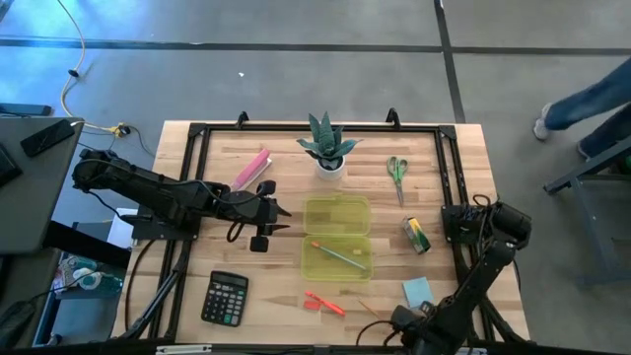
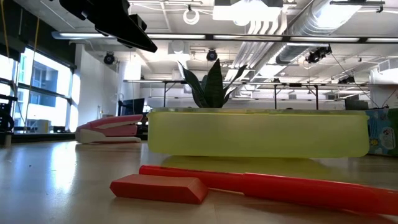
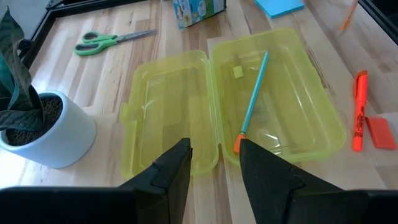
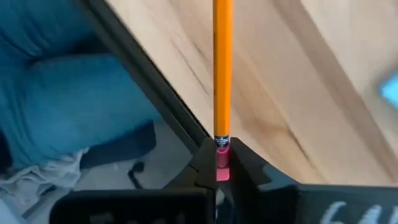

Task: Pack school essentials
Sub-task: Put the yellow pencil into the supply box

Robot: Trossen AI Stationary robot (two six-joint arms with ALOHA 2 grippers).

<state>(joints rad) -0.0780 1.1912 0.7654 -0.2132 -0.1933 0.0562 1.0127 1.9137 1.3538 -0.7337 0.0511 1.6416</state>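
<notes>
The open yellow-green case (image 1: 337, 237) (image 3: 236, 106) lies flat at mid-table, with the green pencil (image 1: 340, 254) (image 3: 255, 93) in its near half. My left gripper (image 1: 271, 212) (image 3: 214, 168) hovers open just left of the case, touching nothing. My right gripper (image 4: 219, 177) is at the table's near edge, shut on the orange pencil (image 1: 370, 309) (image 4: 222, 68). Resting on the table are the red-orange pen (image 1: 325, 303) (image 3: 359, 112), the scissors (image 1: 397, 176), the green-yellow block (image 1: 416, 235) and the light-blue note pad (image 1: 418, 292). My right gripper pinches the orange pencil by its pink eraser end (image 4: 221, 163) between the two fingers. The pencil sticks out sideways from the fingers, not in line with them. Whether its tip rests on the table, I cannot tell.
A potted plant (image 1: 328, 146) stands behind the case. The pink bar (image 1: 250, 170) lies at far left and the black calculator (image 1: 225, 298) at near left. A loose red piece (image 3: 379, 132) lies beside the pen. A person's blue trouser leg (image 4: 50, 93) shows beyond the table's edge.
</notes>
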